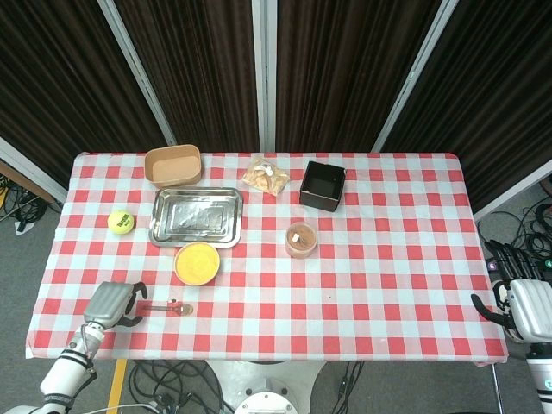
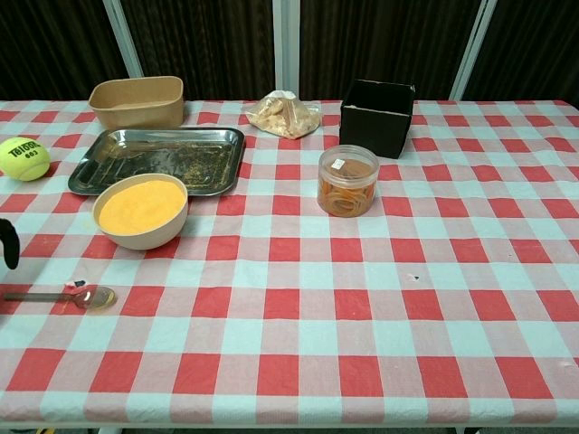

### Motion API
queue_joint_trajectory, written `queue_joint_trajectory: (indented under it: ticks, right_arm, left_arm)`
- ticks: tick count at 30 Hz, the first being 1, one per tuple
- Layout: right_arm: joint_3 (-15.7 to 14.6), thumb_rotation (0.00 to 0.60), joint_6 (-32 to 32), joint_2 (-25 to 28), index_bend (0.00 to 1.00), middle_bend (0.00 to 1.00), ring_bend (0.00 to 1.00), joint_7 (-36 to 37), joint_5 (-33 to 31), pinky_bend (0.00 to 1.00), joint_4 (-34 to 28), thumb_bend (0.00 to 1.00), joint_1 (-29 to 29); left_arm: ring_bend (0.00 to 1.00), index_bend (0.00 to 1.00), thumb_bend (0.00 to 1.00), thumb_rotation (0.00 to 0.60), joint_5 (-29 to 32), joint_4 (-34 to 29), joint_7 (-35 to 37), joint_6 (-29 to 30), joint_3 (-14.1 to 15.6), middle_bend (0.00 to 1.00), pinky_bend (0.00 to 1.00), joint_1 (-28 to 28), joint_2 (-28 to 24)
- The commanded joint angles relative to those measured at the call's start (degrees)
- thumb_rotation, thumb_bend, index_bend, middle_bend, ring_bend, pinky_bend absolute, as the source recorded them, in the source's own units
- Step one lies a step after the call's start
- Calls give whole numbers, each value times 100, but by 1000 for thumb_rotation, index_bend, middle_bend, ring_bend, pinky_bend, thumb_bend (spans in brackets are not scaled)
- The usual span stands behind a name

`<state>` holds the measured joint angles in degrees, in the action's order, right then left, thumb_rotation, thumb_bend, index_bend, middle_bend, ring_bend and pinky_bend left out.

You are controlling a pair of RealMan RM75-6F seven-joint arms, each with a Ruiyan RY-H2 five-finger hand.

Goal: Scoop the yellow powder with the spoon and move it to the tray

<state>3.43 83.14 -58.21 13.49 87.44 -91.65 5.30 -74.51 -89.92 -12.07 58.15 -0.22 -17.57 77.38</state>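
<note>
Head view
Bench (image 1: 388,285): it is wearing a red and white checked cloth and carrying everything below.
Left hand (image 1: 110,304): it is hovering over the near left part of the bench, just left of the spoon's handle; its dark fingers are curling downward, spread apart and gripping nothing.
Spoon (image 1: 169,307): it is lying flat on the cloth, handle pointing toward the left hand, bowl end to the right, just in front of the bowl.
Bowl of yellow powder (image 1: 197,262): it is sitting between the spoon and the tray, close to the tray's near edge.
Tray (image 1: 197,216): the metal tray is lying behind the bowl, with the tan container (image 1: 173,165) behind it.
Tennis ball (image 1: 121,222): it is resting just left of the tray.
Right hand (image 1: 524,304): it is hanging off the right end of the bench, fingers apart and holding nothing.

Chest view
Left hand (image 2: 7,244): only a dark fingertip is showing at the left edge, above the spoon's handle.
Spoon (image 2: 63,295): it is lying untouched near the left edge, a small red and white mark on its handle.
Bowl of yellow powder (image 2: 141,211): it is standing full, just in front of the tray (image 2: 163,159).
Clear jar (image 2: 348,180): it is standing mid-bench, in front of the black box (image 2: 377,117).
Crumpled bag (image 2: 284,114): it is lying between the tan container (image 2: 137,101) and the black box.
</note>
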Motion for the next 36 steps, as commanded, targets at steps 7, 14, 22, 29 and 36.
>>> queue_joint_trajectory:
  ticks: [7, 14, 22, 29, 36]
  right_arm:
    - [-7, 600, -13, -12, 0, 63, 0, 21, -31, 0, 32, 238, -7]
    - [-8, 600, -26, -13, 0, 63, 0, 45, -51, 0, 59, 239, -7]
    - [-13, 600, -45, -27, 0, 63, 0, 83, -79, 0, 105, 238, -12]
    - [-16, 600, -59, -35, 0, 64, 0, 105, -94, 0, 134, 239, -14]
    - [-16, 600, -64, -39, 0, 64, 0, 105, -103, 0, 136, 239, -15]
  left_arm:
    - [913, 537, 291, 600, 318, 133, -161, -134, -11, 883, 1000, -117, 320]
    - [921, 538, 336, 600, 566, 115, -336, -221, -49, 891, 1000, -229, 464]
    - [924, 561, 343, 600, 744, 139, -521, -174, -47, 897, 1000, -285, 605]
    - [926, 584, 354, 600, 869, 203, -577, -191, -19, 901, 1000, -320, 676]
    - [926, 597, 377, 600, 904, 278, -562, -184, 4, 903, 1000, -345, 727]
